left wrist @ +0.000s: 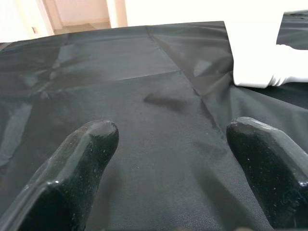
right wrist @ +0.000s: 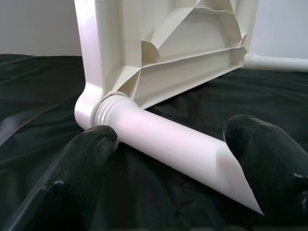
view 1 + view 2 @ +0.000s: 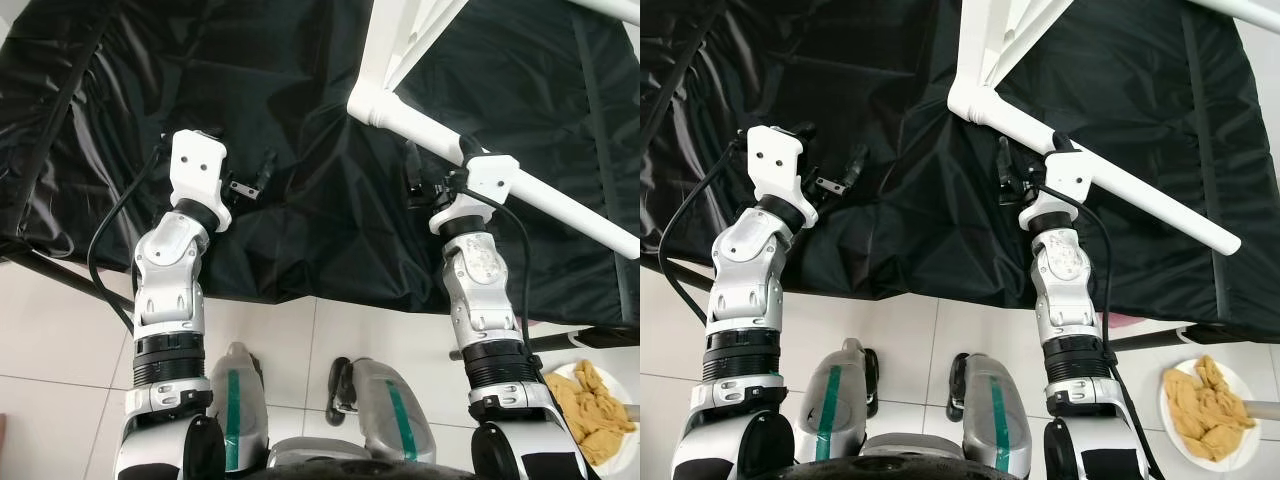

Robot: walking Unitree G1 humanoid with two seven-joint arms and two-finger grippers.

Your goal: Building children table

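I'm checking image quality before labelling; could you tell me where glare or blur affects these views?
Left wrist view: white table part blown out, fingers soft. Right wrist view: table leg sharp, fingertips blurred. Head views: black cloth shows sheen on folds, otherwise clear.

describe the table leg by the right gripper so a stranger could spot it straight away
Find the black cloth spread before the robot, with a white tabletop lying on it. From its near corner a white leg juts out, round and smooth, passing the open right gripper. It's the long tube, unlike the ribbed tabletop.
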